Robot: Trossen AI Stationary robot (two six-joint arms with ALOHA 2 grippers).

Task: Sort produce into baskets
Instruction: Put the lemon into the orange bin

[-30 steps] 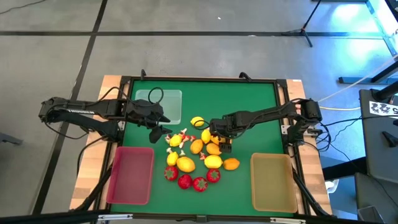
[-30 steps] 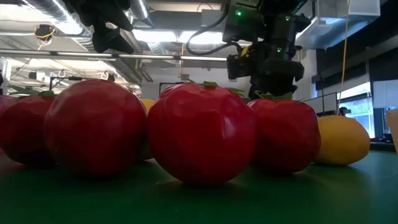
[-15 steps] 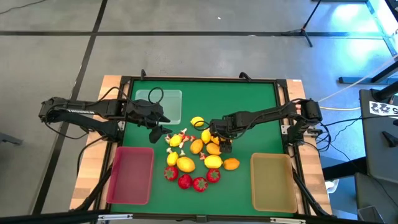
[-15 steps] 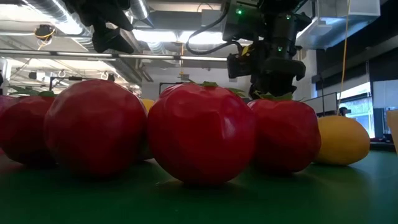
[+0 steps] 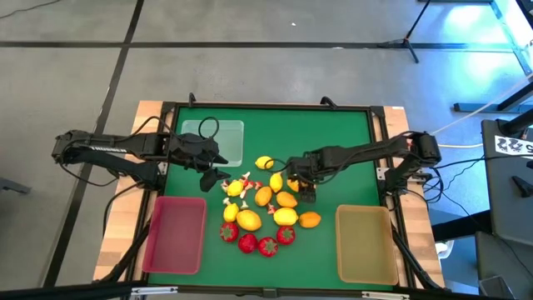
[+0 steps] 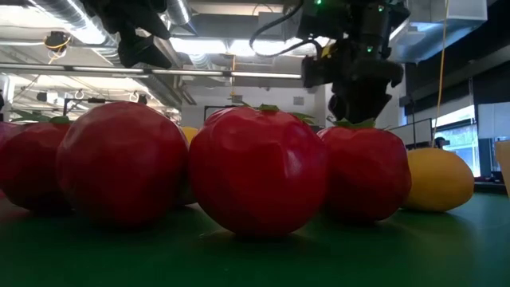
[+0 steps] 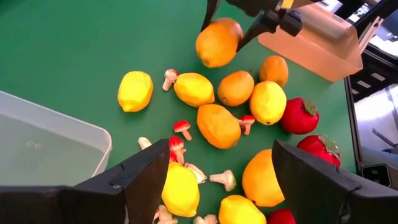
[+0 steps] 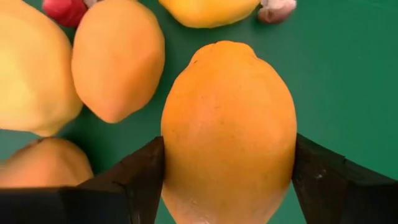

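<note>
The produce lies in a heap at the middle of the green mat [image 5: 333,142]: yellow and orange lemons [image 5: 250,219], red tomatoes [image 5: 266,245] and tiny white-and-red bits [image 5: 241,185]. My right gripper [image 5: 304,187] hangs over the heap's right side, shut on an orange fruit [image 8: 227,130]. My left gripper [image 5: 214,177] stands open above the heap's left side, its fingers [image 7: 146,180] holding nothing. The clear basket [image 5: 218,140] is at the far left, the red one [image 5: 175,233] at the near left, and the tan one [image 5: 365,243] at the near right. My right gripper pinches the orange fruit between its two fingers [image 8: 137,177], one on each side of its broad middle [image 8: 177,143]. The fingers come from above, pointing steeply down. The fruit [image 7: 217,43] hangs clear of the mat, above the other pieces.
A dark raised frame [image 5: 379,150] runs round the mat. Bare green mat lies between the heap and the tan basket and along the far edge. In the low view the tomatoes [image 6: 259,171] stand close in front and hide most of the heap.
My right gripper has risen with the orange fruit and shifted a little toward the table's right edge. The fruit is now lifted clear of the heap. The other pieces have stayed where they were.
</note>
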